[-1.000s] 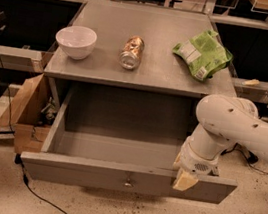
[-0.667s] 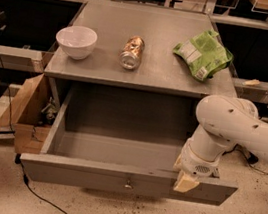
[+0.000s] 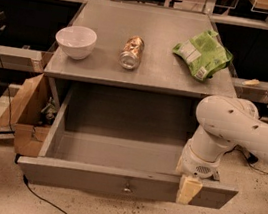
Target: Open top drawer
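The top drawer (image 3: 112,179) is pulled far out from under the grey cabinet top. It is a deep grey box with nothing visible inside, and its flat front has a small round knob (image 3: 126,189) at the centre. My gripper (image 3: 188,188) hangs from the white arm at the right end of the drawer front, its pale fingers down over the front's top edge. The two narrower drawer fronts are out of view.
On the cabinet top (image 3: 154,41) stand a white bowl (image 3: 76,40), a can lying on its side (image 3: 131,52) and a green snack bag (image 3: 203,53). A cardboard box (image 3: 24,114) stands left of the drawer. A cable (image 3: 43,198) runs over the floor in front.
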Robot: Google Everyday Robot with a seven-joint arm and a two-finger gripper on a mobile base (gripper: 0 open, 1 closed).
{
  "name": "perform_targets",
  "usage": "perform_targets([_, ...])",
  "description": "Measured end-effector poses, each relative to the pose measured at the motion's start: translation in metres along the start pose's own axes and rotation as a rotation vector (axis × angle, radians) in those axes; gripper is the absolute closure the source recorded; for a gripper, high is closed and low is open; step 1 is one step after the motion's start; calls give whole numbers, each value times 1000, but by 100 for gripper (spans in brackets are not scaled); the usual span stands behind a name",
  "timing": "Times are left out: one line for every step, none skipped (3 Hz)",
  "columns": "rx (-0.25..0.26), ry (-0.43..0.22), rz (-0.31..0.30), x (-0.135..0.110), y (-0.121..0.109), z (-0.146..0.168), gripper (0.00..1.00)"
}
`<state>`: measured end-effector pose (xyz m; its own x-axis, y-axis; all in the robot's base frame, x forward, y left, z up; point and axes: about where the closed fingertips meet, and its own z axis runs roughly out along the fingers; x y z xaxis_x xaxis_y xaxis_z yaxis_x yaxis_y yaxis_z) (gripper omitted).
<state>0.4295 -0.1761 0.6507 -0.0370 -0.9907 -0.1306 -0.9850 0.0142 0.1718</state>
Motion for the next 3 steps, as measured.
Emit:
perform_targets([0, 0, 0, 0, 0, 0, 0])
perform_targets([0, 0, 0, 0, 0, 0, 0])
perform_targets([-3, -24, -13, 4, 3, 2, 0])
